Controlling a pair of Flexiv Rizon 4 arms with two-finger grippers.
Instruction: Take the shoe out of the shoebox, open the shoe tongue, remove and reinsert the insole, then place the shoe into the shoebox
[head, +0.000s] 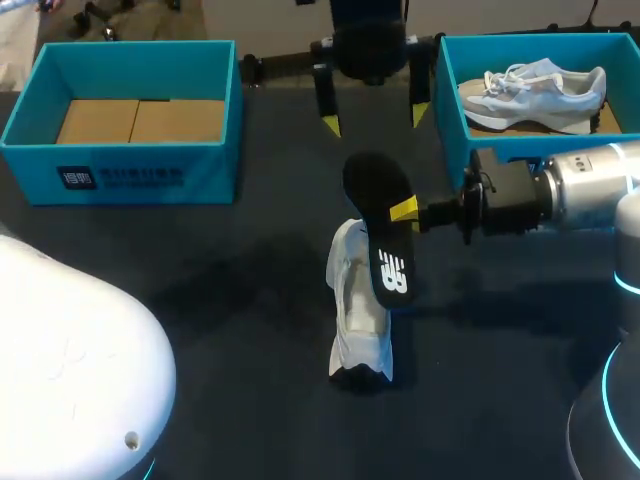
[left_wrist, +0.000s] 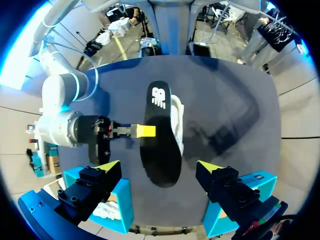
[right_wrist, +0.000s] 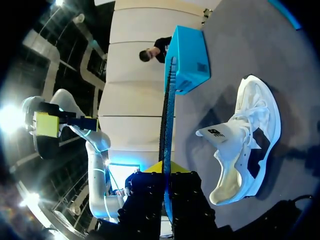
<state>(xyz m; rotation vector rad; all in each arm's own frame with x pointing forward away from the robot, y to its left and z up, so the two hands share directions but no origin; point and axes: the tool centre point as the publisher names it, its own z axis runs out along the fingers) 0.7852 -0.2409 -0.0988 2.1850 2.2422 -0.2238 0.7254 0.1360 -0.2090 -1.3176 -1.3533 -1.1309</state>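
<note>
A white shoe (head: 358, 315) lies on the dark table in the middle, its tongue pulled open (right_wrist: 245, 140). Just above it hangs the black insole (head: 383, 225), tilted, with my right gripper (head: 405, 211) shut on its edge from the right. In the right wrist view the insole (right_wrist: 166, 115) shows edge-on between the closed fingers (right_wrist: 167, 172). My left gripper (head: 372, 118) hovers open beyond the shoe, at the table's far middle. In its own view the left gripper (left_wrist: 159, 169) stands wide over the insole (left_wrist: 160, 142) and the shoe (left_wrist: 178, 117), holding nothing.
A blue shoebox (head: 455, 110) at the far right holds a second pale shoe (head: 535, 88). Another blue box (head: 140, 160), with only cardboard inside, stands at the far left. My left arm's white body (head: 70, 370) fills the near left corner.
</note>
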